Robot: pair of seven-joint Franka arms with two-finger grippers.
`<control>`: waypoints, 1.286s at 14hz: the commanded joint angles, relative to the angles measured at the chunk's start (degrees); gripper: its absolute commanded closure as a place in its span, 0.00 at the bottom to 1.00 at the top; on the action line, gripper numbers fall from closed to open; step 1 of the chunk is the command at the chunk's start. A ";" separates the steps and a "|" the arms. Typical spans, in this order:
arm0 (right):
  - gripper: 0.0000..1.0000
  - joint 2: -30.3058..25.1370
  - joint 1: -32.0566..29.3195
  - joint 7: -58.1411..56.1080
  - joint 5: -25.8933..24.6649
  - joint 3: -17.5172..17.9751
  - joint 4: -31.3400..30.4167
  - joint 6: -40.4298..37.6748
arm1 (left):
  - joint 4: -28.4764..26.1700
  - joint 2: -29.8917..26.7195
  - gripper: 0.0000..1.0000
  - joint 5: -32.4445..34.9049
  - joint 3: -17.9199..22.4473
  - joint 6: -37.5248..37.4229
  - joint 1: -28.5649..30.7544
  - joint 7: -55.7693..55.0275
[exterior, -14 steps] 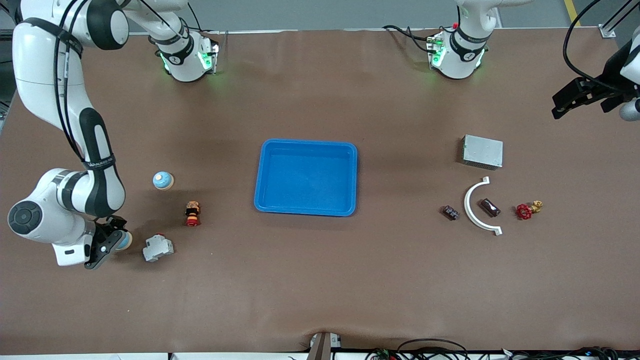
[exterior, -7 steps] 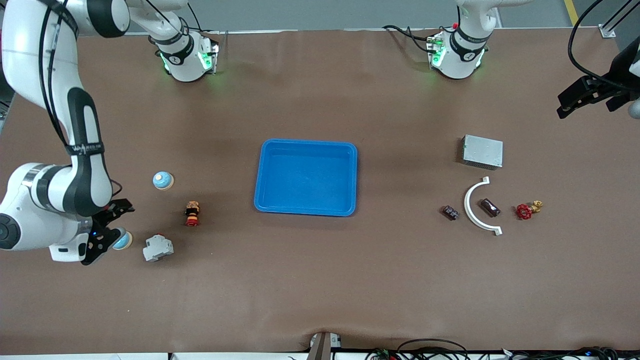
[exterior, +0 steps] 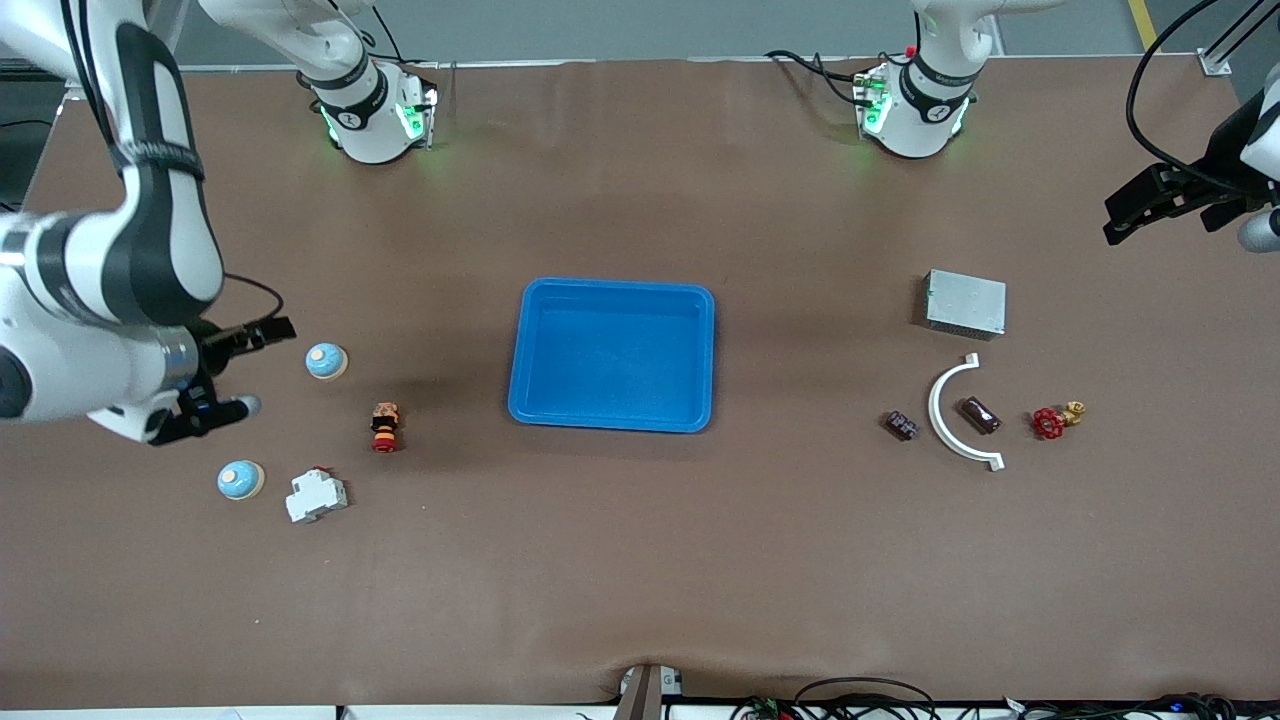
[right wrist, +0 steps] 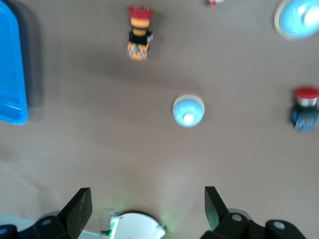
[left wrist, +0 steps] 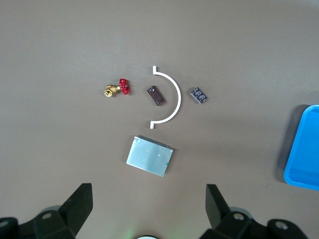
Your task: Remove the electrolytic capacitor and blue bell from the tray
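Observation:
Two light-blue bells stand at the right arm's end: one (exterior: 326, 360) farther from the front camera, one (exterior: 241, 480) nearer, beside a white breaker. The right wrist view shows both, the first (right wrist: 188, 110) and the second (right wrist: 299, 17). My right gripper (exterior: 268, 366) (right wrist: 147, 209) is open and empty, up over the table beside the farther bell. A small dark capacitor (exterior: 901, 425) (left wrist: 198, 94) lies at the left arm's end beside a white arc. My left gripper (exterior: 1125, 212) (left wrist: 149, 209) is open and empty, high over the table's end past a silver box.
A blue tray (exterior: 612, 355) sits mid-table. A red-and-yellow push button (exterior: 385, 427) and a white breaker (exterior: 316, 495) lie near the bells; a red-and-black button (right wrist: 305, 108) shows in the right wrist view only. A silver box (exterior: 965, 303), white arc (exterior: 960, 412), brown oblong part (exterior: 980, 415) and red valve (exterior: 1050, 422) lie near the capacitor.
My right gripper has left the nearer bell and risen, moving away from the front camera to beside the farther bell. The nearer bell stays on the table. The left gripper barely shifted.

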 commanded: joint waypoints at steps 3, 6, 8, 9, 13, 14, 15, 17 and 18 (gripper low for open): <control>0.00 -21.08 0.45 6.21 -2.99 0.04 -18.49 2.89 | 0.82 -0.86 0.00 -1.22 -0.07 -0.83 0.24 1.13; 0.00 -29.35 -1.03 6.38 -5.12 -0.05 -23.60 2.54 | 0.73 -2.00 0.00 -1.22 0.02 -1.00 0.50 1.22; 0.00 -32.44 -2.01 6.30 -5.47 -0.14 -23.79 0.61 | 0.73 -2.09 0.00 -1.31 -0.16 -1.00 0.24 0.87; 0.00 -32.54 -2.01 6.21 -5.64 -0.14 -22.92 0.17 | 0.73 -2.09 0.00 -1.31 -0.16 -1.00 0.15 0.52; 0.00 -27.89 -5.59 6.47 -5.21 -0.84 -8.70 -3.79 | 0.65 -2.09 0.00 -1.31 -1.30 -1.09 0.24 0.78; 0.00 -27.27 -6.39 6.47 -5.12 -0.84 -6.93 -3.71 | 0.65 -2.09 0.00 -1.31 -1.39 -1.09 0.15 1.04; 0.00 -27.00 -7.01 6.47 -5.03 -0.84 -5.95 -3.45 | 0.73 -2.09 0.00 -1.31 -1.56 -1.09 -0.02 0.34; 0.00 -25.69 -7.37 6.47 -3.63 -0.84 -4.46 -3.00 | 0.73 -2.00 0.00 -1.22 -3.05 -1.09 0.24 0.16; 0.00 -23.94 -6.85 6.47 -3.36 -0.75 -3.67 -3.00 | 0.82 -1.83 0.00 -1.22 -3.15 -1.00 0.24 0.25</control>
